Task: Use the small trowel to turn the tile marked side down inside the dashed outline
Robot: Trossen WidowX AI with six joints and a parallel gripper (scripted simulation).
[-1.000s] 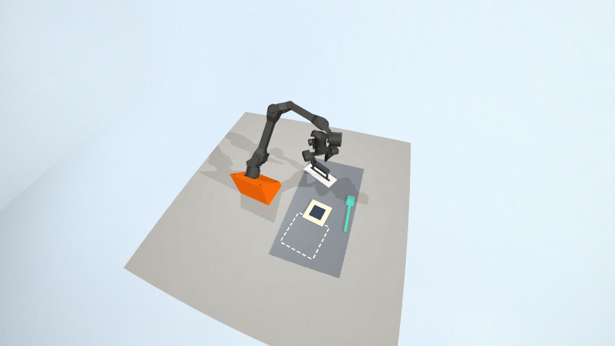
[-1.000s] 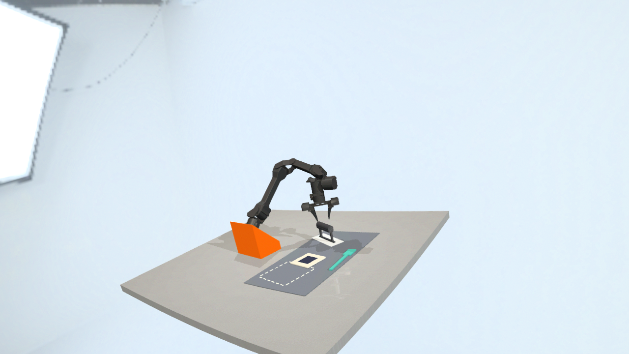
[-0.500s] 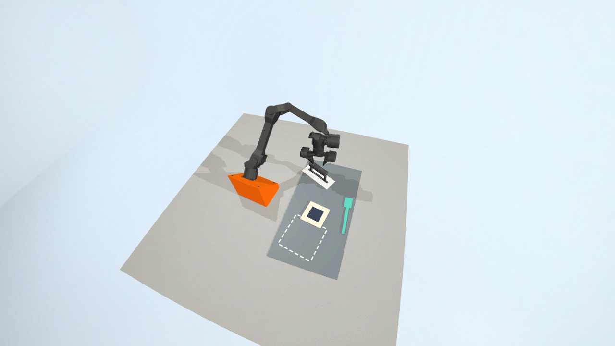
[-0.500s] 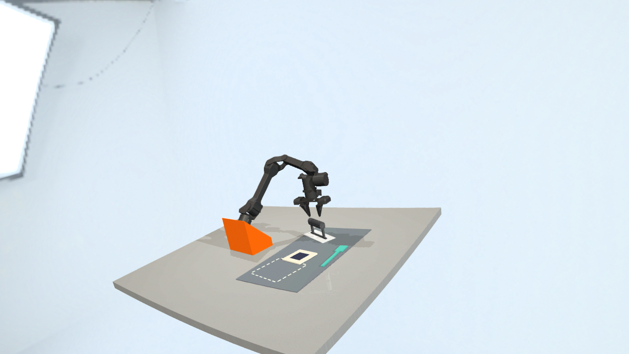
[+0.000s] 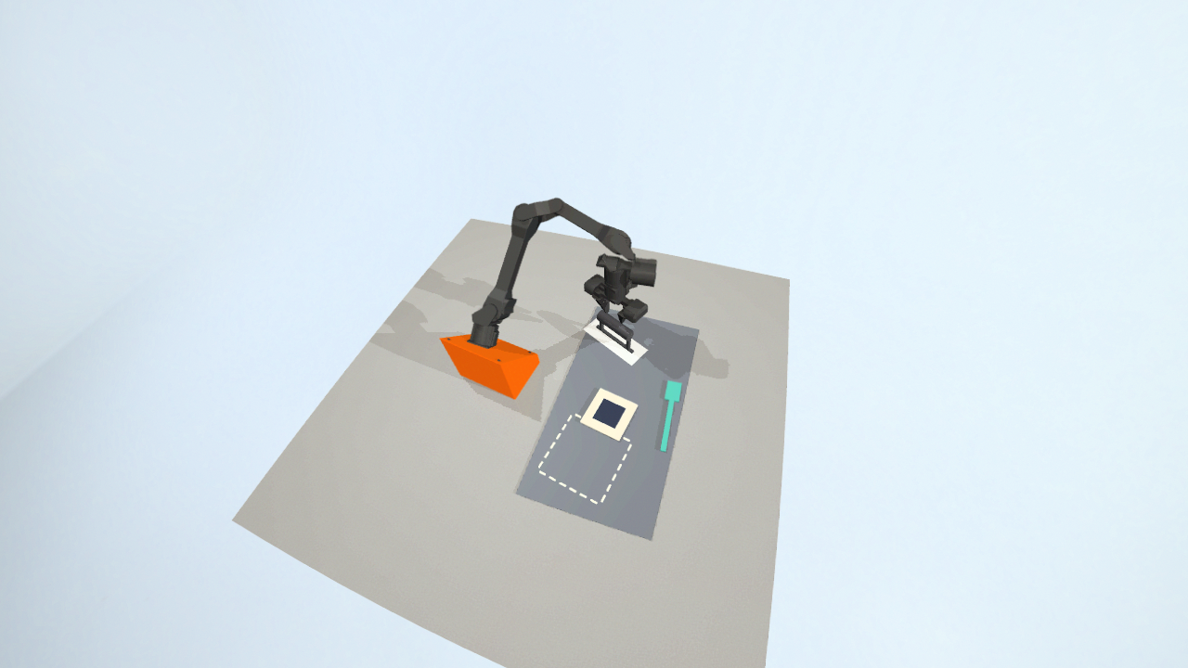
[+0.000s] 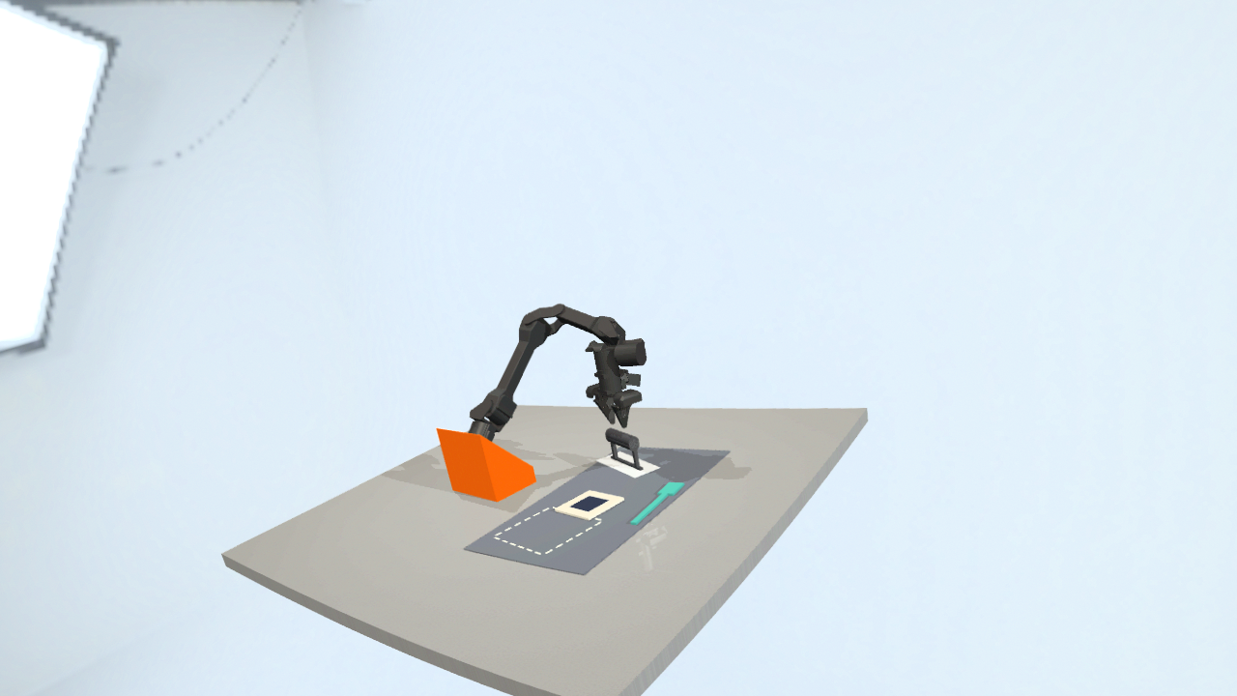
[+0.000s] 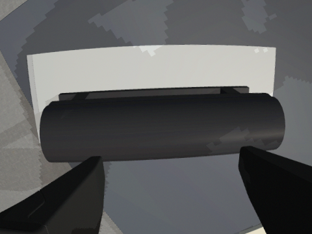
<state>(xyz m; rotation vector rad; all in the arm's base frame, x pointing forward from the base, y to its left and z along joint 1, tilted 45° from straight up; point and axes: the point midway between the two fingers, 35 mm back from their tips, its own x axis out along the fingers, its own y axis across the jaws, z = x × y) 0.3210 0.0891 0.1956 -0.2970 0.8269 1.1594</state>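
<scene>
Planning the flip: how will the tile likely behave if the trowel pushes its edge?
The tile probably slides before tipping, since it lies flat and low. It seems rigid: its edges look straight. Rolling looks unlikely, given its square shape.

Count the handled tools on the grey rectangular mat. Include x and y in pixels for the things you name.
2: a white-bladed, black-handled trowel (image 5: 614, 326) (image 6: 621, 438) (image 7: 162, 127) beneath the pincer (image 5: 613, 314) (image 6: 618, 422) (image 7: 172, 153); a teal long-handled spatula (image 5: 668, 415) (image 6: 650, 506) near one long edge of the mat (image 5: 631, 490) (image 6: 561, 558) (image 7: 179, 192).

Pincer (image 5: 613, 316) (image 6: 618, 422) (image 7: 173, 163): wrist view crops my fingers toward 8 and 4 o'clock.
White plate (image 5: 635, 356) (image 6: 624, 471) (image 7: 146, 68): partly behind its dark handle (image 5: 614, 326) (image 6: 620, 438) (image 7: 162, 127).
Table (image 5: 373, 498) (image 6: 519, 623) (image 7: 16, 162): cut off at 6 in my top view.
Tile (image 5: 609, 413) (image 6: 589, 502): underside hidden from me.
</scene>
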